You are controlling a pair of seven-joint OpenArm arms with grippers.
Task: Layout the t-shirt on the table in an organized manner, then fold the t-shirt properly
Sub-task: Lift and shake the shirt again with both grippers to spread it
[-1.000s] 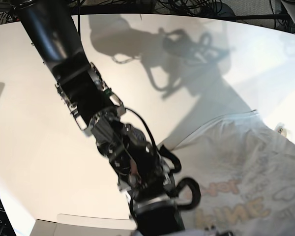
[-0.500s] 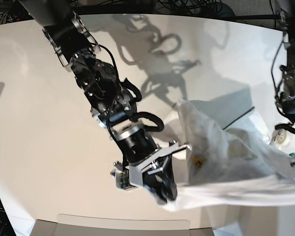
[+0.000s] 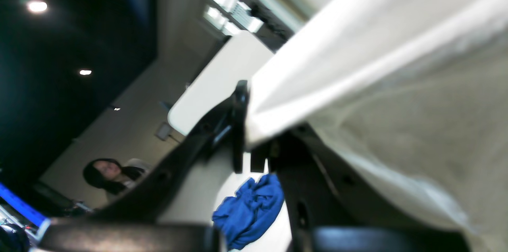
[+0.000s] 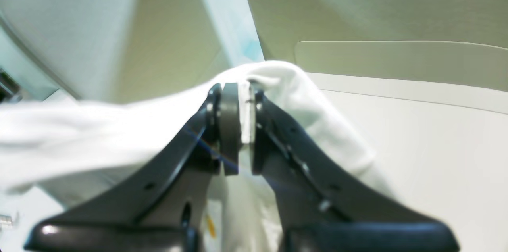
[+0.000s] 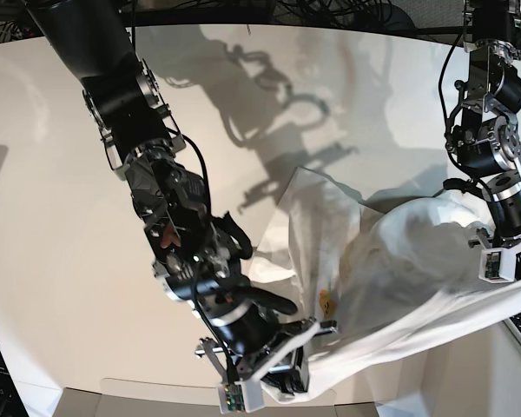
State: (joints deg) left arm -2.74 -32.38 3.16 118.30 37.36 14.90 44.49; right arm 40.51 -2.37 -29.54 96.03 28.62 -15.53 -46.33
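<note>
The white t-shirt [image 5: 399, 278] hangs in the air, stretched between my two grippers above the table [image 5: 61, 217]. Its lower edge runs taut between them and the far part droops onto the tabletop. Only a small orange bit of print shows. My right gripper [image 5: 282, 382], at the near edge, is shut on one corner of the t-shirt [image 4: 301, 97]; the pinch shows in the right wrist view [image 4: 238, 125]. My left gripper [image 5: 514, 282], on the right, is shut on the other end of the t-shirt [image 3: 377, 85], as the left wrist view shows [image 3: 248, 133].
A grey panel [image 5: 156, 395] lies along the near table edge and shows in the right wrist view [image 4: 397, 59]. A blue cloth [image 3: 250, 212] and a seated person [image 3: 107, 172] are off beyond the table. Cables hang at the far edge [image 5: 330, 13].
The shirt hung higher above the table a second ago. Both grippers have lowered it and drawn it out between them, and the left arm has come into view on the right.
</note>
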